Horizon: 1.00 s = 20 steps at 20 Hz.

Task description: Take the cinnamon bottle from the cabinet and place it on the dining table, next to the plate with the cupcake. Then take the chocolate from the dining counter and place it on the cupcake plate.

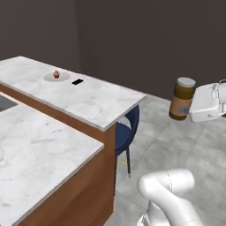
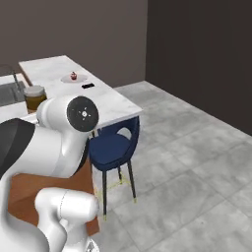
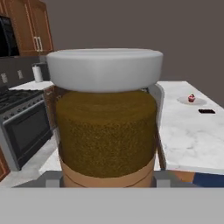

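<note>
Left base view: plate (image 1: 57,77) with cupcake (image 1: 56,74) sat far left on the marble table (image 1: 88,99); chocolate (image 1: 77,81) lay just right of the plate. Well apart to the right, over the floor, the gripper (image 1: 190,109) was partly closed on the cinnamon bottle (image 1: 182,98), which was held upright with its cap on top. Judged: the coming carry must run leftward and away from the base, to set the bottle down beside the plate.
</note>
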Available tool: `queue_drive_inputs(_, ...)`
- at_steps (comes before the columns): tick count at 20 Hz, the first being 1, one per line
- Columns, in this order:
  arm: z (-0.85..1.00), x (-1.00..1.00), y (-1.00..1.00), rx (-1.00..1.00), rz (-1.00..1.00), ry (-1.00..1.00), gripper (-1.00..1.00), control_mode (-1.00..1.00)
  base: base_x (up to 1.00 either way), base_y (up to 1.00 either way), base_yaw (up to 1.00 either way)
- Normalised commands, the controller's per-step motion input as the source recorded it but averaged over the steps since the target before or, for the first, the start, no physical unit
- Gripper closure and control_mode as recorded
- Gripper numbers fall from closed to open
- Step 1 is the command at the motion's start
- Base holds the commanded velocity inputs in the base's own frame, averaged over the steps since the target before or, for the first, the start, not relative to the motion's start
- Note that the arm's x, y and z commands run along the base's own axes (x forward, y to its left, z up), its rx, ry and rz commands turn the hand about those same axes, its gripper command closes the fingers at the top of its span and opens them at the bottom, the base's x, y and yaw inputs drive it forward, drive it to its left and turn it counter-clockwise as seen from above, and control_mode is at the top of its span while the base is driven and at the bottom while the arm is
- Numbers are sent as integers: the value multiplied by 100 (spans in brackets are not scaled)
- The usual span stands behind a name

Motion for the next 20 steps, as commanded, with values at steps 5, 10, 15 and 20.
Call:
queue_drive_inputs(5, 0, 0, 0, 0, 0, 0, 100, 100, 82, -36, 3)
queue_drive_inputs(10, 0, 0, 0, 0, 0, 0, 100, 100, 81, -35, 4)
queue_drive_inputs(15, 0, 0, 0, 0, 0, 0, 100, 100, 80, -34, 7)
queue_drive_inputs(20, 0, 0, 0, 0, 0, 0, 100, 100, 80, -32, 9)
